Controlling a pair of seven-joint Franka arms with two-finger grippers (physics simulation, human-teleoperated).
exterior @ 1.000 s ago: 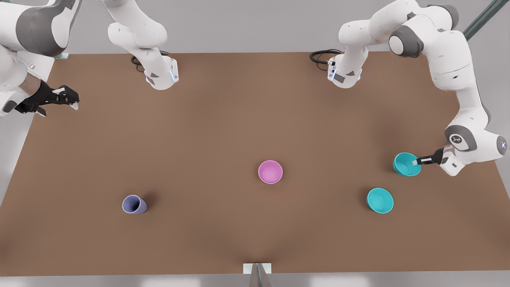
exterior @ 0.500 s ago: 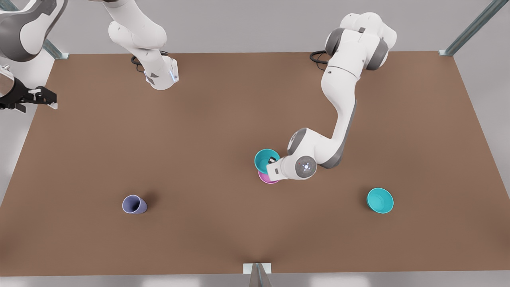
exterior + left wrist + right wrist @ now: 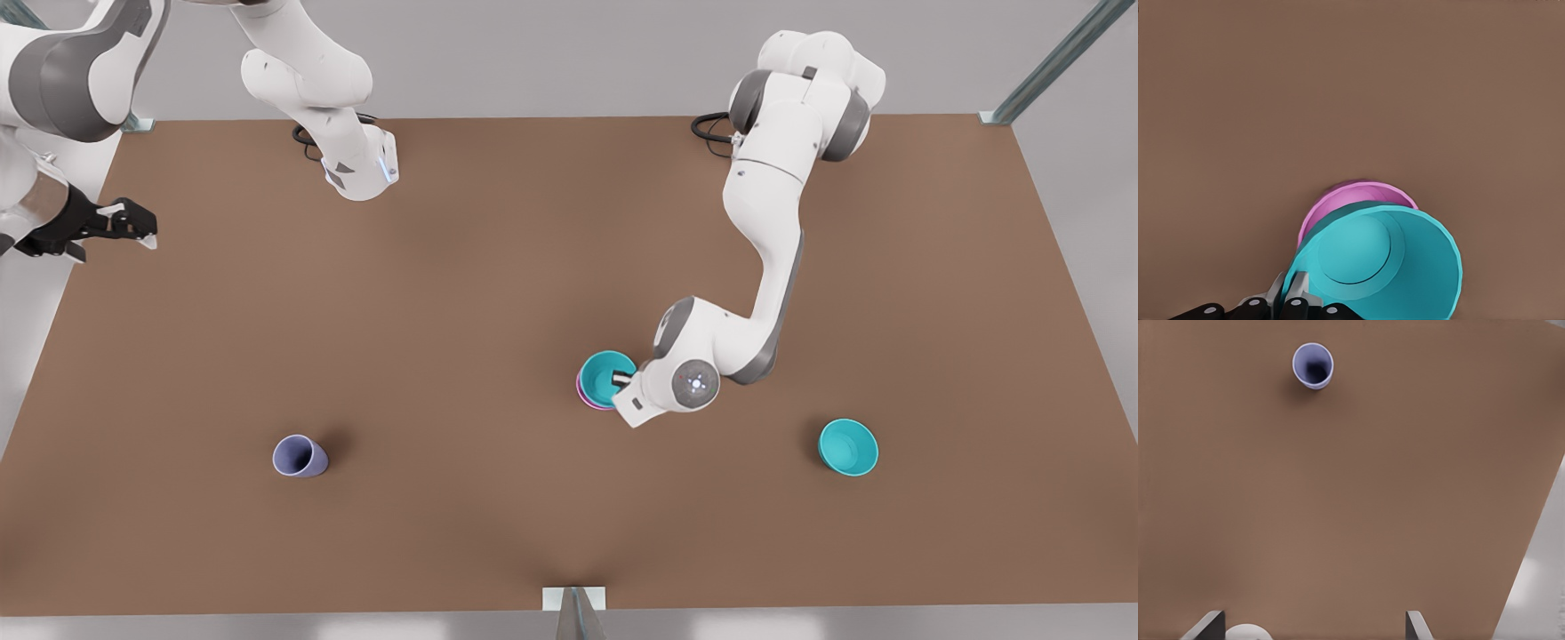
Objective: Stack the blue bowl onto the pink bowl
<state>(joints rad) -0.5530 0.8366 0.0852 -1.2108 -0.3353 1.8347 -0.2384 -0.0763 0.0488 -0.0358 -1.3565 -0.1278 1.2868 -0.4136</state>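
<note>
Left wrist view: left gripper (image 3: 1290, 293) pinching the blue bowl (image 3: 1381, 260) by its rim, directly over the pink bowl (image 3: 1338, 203), nearly nested at table centre. Right gripper (image 3: 124, 227) spread wide, waiting near the front view's left edge, clear of the work.

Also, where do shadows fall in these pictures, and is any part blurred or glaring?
Front view: soft dark shadow beside the periwinkle plastic cup toward that view's right, none harsh, no glare. Left wrist view: the left claw grips the round turquoise plastic bowl over the round pink plastic bowl; edges soft. Right wrist view: faint shadow by the cup.
</note>
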